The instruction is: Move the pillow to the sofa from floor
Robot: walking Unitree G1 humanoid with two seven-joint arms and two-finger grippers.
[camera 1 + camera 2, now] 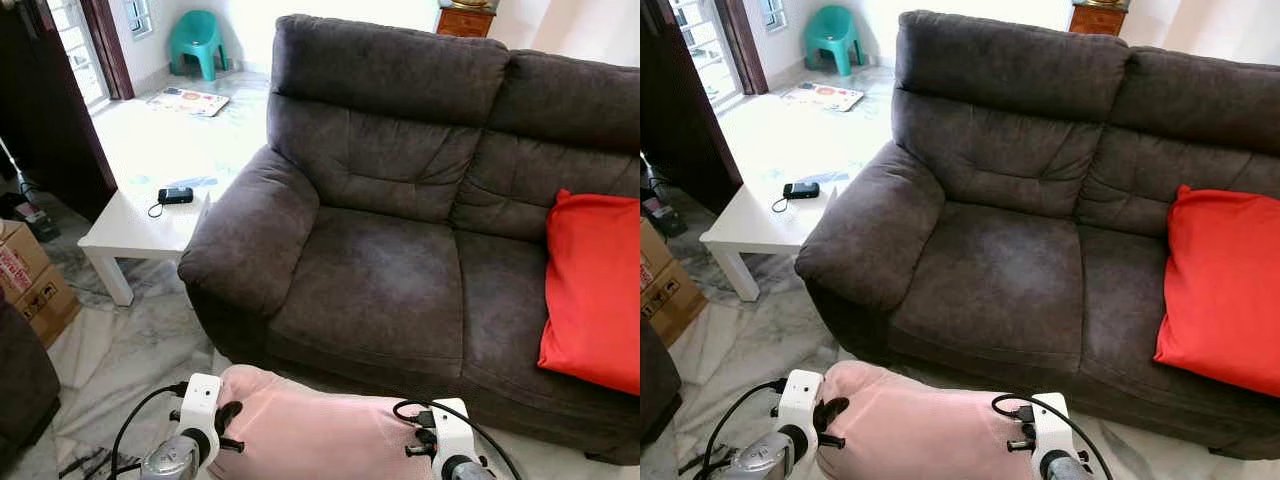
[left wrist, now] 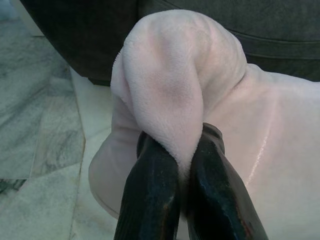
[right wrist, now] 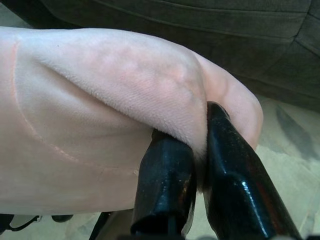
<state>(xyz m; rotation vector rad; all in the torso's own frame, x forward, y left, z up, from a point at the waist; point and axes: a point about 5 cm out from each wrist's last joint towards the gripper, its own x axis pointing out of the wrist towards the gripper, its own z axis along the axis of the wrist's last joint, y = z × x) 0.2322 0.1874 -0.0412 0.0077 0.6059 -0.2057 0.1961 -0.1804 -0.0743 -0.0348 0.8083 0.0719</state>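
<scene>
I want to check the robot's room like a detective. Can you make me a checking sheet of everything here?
Surface: marble floor; dark sofa seat bare on its left side.
Job's things: pink pillow held before the sofa.
Clutter: red cushion on sofa; black device on white table; box.
Pincers: left pincer and right pincer each shut on the pillow.
Cables: black ones by both wrists.
Surroundings: green chair, door.
</scene>
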